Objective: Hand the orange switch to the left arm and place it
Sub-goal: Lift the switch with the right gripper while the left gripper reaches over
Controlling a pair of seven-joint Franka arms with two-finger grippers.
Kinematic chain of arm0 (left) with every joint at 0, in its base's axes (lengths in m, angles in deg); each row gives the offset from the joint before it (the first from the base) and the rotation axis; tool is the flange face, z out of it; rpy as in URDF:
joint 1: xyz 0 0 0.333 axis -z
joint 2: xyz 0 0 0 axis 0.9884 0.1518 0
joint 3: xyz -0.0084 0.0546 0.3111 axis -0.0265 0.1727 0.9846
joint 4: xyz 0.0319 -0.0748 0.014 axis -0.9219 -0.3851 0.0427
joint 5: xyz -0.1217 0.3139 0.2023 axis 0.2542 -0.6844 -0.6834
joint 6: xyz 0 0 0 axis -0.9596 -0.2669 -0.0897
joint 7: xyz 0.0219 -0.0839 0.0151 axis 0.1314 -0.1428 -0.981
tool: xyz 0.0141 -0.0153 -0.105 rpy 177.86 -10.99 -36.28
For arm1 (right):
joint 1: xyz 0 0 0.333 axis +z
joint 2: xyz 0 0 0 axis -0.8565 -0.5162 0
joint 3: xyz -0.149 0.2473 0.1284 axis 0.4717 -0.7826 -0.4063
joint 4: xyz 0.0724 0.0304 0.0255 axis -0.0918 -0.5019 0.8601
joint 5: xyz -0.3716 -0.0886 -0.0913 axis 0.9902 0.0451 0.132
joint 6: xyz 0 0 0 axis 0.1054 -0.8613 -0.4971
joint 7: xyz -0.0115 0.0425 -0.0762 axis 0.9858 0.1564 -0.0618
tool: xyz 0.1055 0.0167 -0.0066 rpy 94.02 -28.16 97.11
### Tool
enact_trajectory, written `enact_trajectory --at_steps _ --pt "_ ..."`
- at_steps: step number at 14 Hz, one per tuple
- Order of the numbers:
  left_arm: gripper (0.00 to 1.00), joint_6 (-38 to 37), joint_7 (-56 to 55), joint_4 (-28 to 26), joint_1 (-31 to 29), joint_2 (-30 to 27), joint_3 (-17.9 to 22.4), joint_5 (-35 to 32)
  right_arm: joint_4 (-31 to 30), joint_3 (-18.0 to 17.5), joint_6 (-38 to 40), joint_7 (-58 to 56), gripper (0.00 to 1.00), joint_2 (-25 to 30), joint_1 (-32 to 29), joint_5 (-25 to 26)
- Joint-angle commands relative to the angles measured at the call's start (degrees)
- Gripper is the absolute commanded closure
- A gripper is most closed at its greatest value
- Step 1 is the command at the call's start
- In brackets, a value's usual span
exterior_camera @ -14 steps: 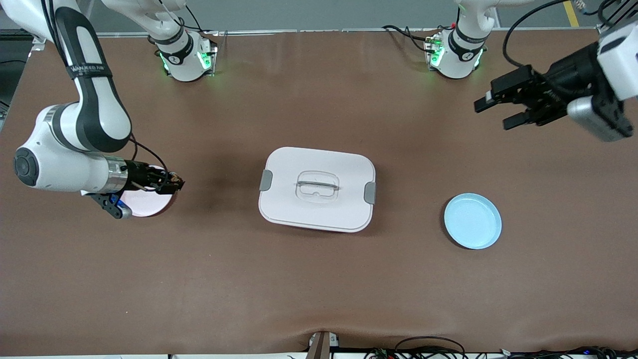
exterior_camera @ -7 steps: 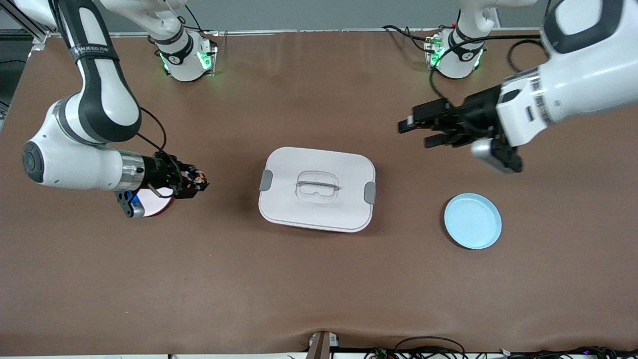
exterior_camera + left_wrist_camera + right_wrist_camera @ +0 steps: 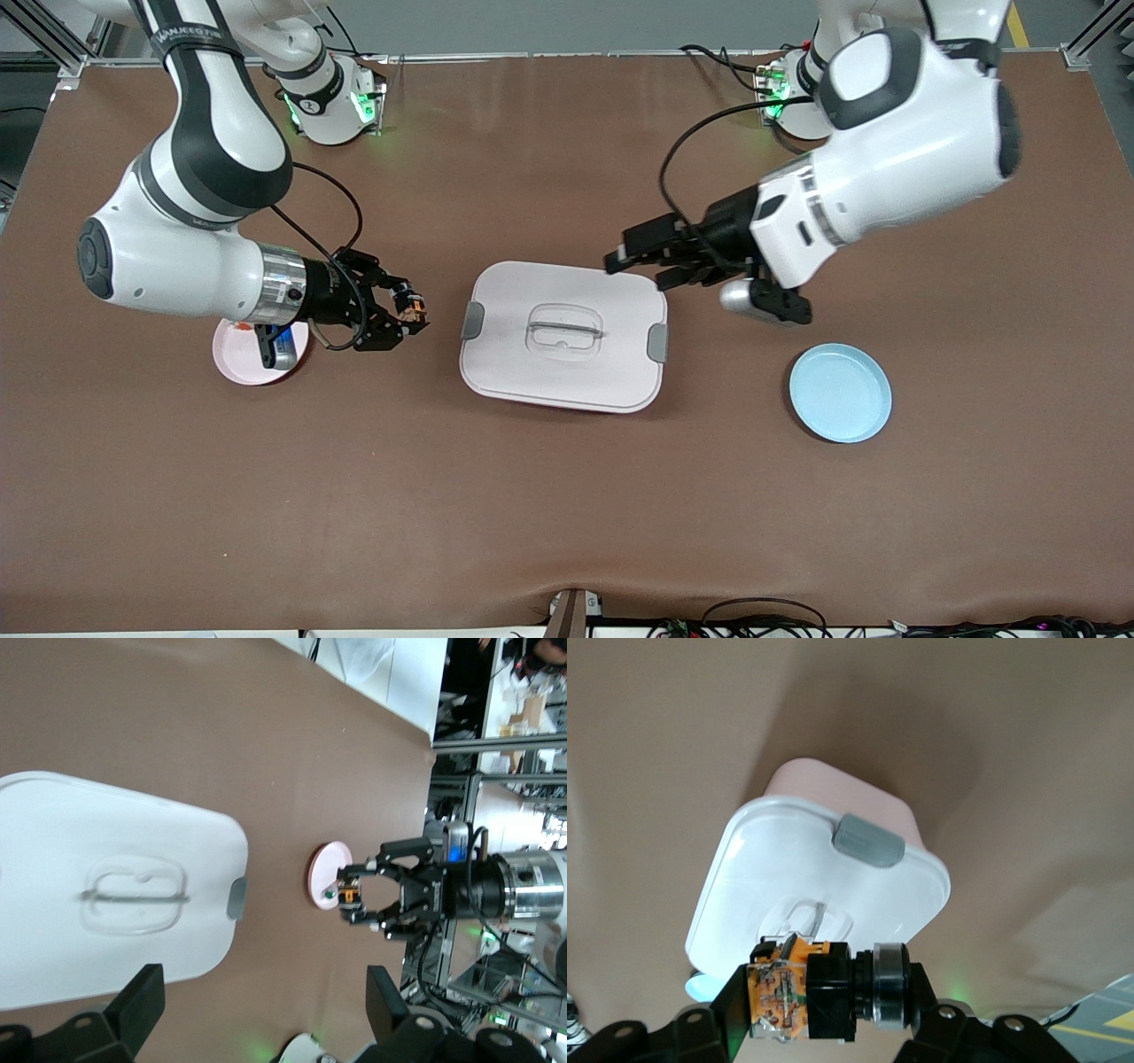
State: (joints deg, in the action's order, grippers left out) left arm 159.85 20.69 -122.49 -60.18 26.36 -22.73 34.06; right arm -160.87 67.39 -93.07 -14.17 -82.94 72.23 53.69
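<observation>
Both grippers have closed in on the box [image 3: 563, 335] since before.

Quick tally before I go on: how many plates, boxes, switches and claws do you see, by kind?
Plates: 2, pink plate and blue plate
Boxes: 1, white box
Switches: 2, orange switch, held in the partly open right claw, and another on the pink plate
Claws: 2, with the left claw open over the box edge
Total: 7
</observation>
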Motion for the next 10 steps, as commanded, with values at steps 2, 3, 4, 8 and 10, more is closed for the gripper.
enact_trajectory --at_steps 2,3,4,8,10 --pt "0.0 7.7 -0.5 1.4 4.3 4.5 0.3 3.2 3.3 0.5 -2.0 7.4 1.0 -0.9 3.6 -1.3" --pt "0.0 11.4 -0.5 1.3 4.9 5.1 0.3 3.9 3.5 0.5 -2.7 8.0 1.0 -1.0 4.4 -1.7" --pt "0.0 14.6 -0.1 1.3 5.2 5.6 0.3 4.3 3.5 0.5 -3.9 8.4 1.0 -1.0 4.8 -2.5" --pt "0.0 22.7 0.2 1.3 8.5 8.0 0.3 4.6 4.8 0.5 -6.5 11.7 1.0 -1.1 7.9 -2.8" --pt "0.0 23.6 0.4 1.4 9.1 9.5 -0.2 4.6 6.1 0.5 -6.9 12.7 1.0 -1.9 8.6 -2.9"
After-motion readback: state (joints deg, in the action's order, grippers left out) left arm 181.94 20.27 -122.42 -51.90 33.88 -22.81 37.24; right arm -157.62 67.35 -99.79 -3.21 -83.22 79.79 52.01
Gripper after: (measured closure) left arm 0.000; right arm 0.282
